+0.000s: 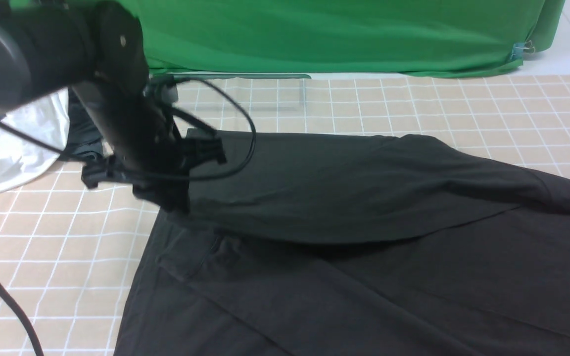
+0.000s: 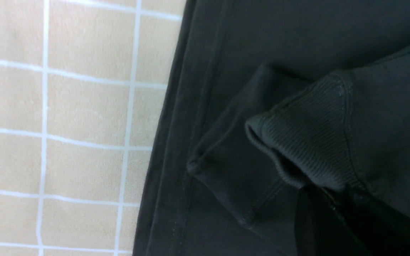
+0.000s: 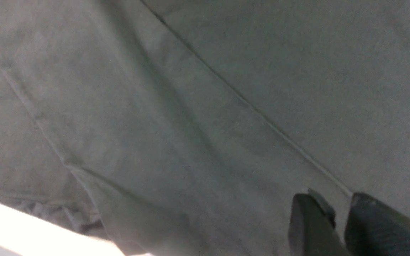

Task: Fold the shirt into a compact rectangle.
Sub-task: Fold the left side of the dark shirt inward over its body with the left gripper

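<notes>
Step, likely: sleeve (image 1: 364, 188) fold-in. Left gripper (image 1: 168, 198), mid-left of front frame, clamps shirt (image 1: 364, 296) cuff (image 2: 304, 149). Right gripper (image 3: 340, 224) narrowly parted, empty. Next: lay cuff flat across body, release.

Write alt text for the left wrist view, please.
A ribbed cuff of the black shirt is pinched in the left gripper, raised over the shirt's flat body. Beige tablecloth with white grid lines shows beside the shirt's edge.

The shirt (image 1: 364, 198) is black with a ribbed cuff (image 2: 304, 142), the worktop (image 1: 42, 247) is beige with a grid of white lines, the cloth (image 1: 314, 34) behind is bright green, and one garment (image 1: 18, 143) is white.
</notes>
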Motion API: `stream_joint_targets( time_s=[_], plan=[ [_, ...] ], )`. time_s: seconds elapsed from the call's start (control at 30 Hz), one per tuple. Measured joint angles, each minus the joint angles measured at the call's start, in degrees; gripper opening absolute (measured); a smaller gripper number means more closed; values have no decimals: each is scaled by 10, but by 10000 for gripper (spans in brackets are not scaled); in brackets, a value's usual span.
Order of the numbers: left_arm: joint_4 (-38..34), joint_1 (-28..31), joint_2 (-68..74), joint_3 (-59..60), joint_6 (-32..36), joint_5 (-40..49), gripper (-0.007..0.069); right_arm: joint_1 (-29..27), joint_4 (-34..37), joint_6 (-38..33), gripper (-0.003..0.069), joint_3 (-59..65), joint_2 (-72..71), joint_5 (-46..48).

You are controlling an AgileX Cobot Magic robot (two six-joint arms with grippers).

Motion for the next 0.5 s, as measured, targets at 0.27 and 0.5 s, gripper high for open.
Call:
stream_joint_targets(
  time_s=[0.27,0.5],
  plan=[
    [-6,0,0,42,-11,-22,103,0,0,0,215,0,0,-2],
    [-4,0,-3,42,7,18,258,0,0,-3,222,0,0,-3]
  ],
)
